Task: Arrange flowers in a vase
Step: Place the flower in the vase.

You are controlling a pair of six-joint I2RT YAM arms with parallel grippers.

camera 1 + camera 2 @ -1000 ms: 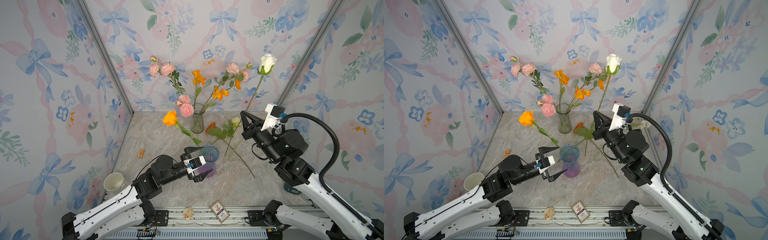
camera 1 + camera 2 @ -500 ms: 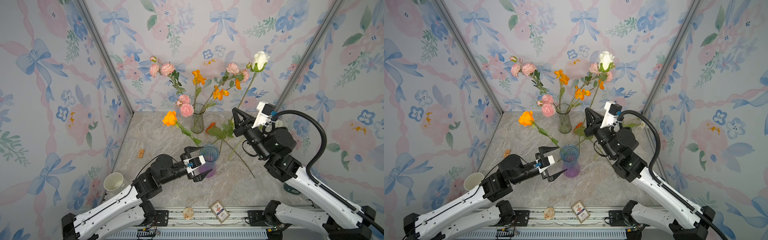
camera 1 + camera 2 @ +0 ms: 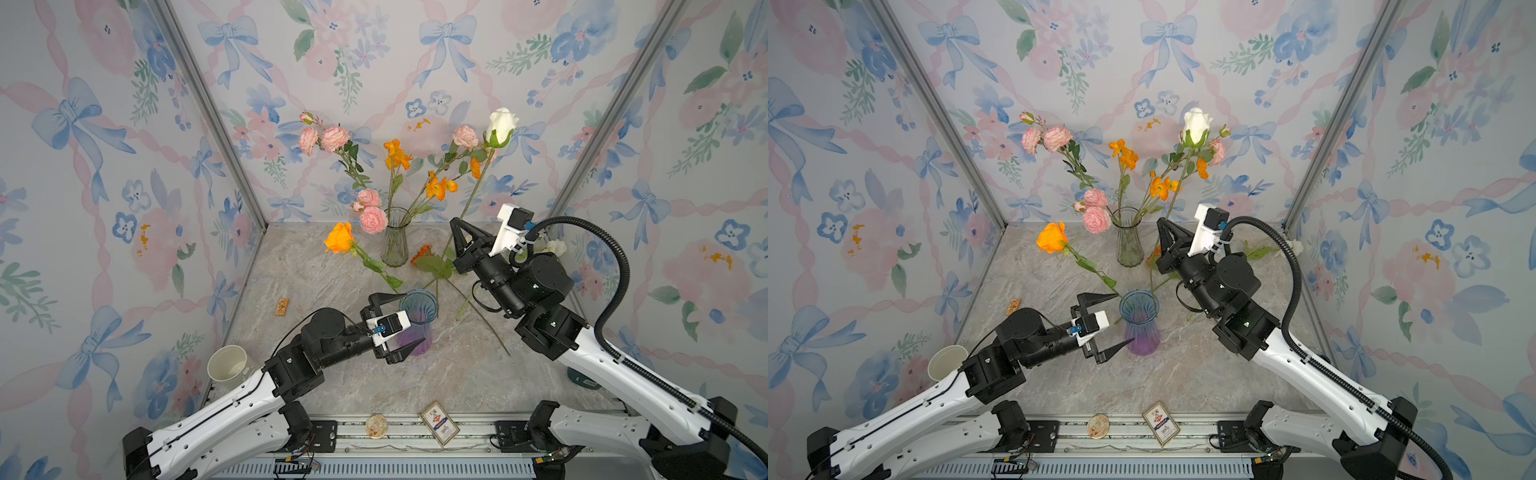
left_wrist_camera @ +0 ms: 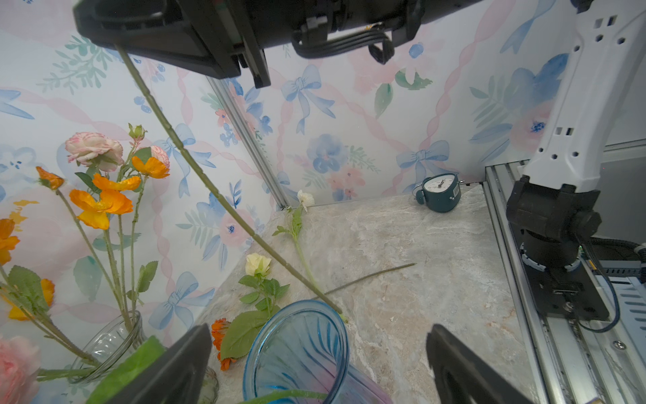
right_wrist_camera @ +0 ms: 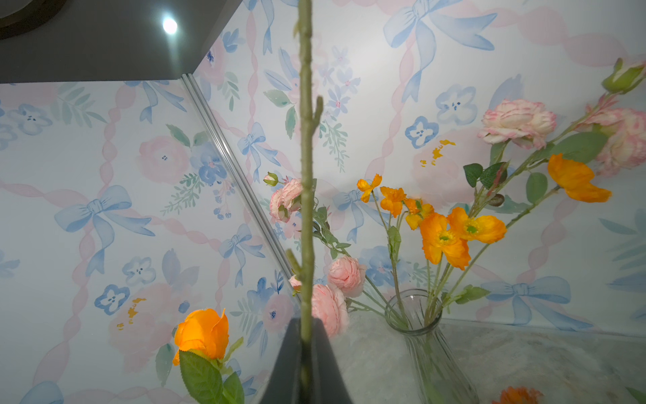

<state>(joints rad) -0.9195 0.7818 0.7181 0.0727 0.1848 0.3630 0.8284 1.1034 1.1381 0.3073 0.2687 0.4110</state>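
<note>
My right gripper [image 3: 456, 223] [image 3: 1162, 223] [image 5: 306, 327] is shut on the long green stem [image 5: 306, 168] of a white rose [image 3: 501, 124] [image 3: 1197, 122], bloom held high. The stem's lower end [image 4: 335, 307] sits just beside the rim of the blue-purple vase [image 3: 419, 309] [image 3: 1139, 322] [image 4: 300, 346]. My left gripper [image 3: 406, 320] [image 3: 1124, 318] [image 4: 318, 328] is open, one finger on each side of that vase. An orange rose [image 3: 339, 237] leans out of it. A clear glass vase [image 3: 394, 245] [image 5: 424, 335] behind holds pink blooms and orange poppies.
Loose flowers lie on the marble: a cream bloom [image 4: 258, 264], a white one [image 4: 305, 199], an orange one [image 3: 420, 252]. A paper cup [image 3: 227, 363] stands front left and a teal clock [image 4: 438, 192] right. A card [image 3: 439, 422] lies on the front rail.
My right gripper has carried the white rose leftward, toward the vases. The left arm has stayed where it was, open around the blue-purple vase.
</note>
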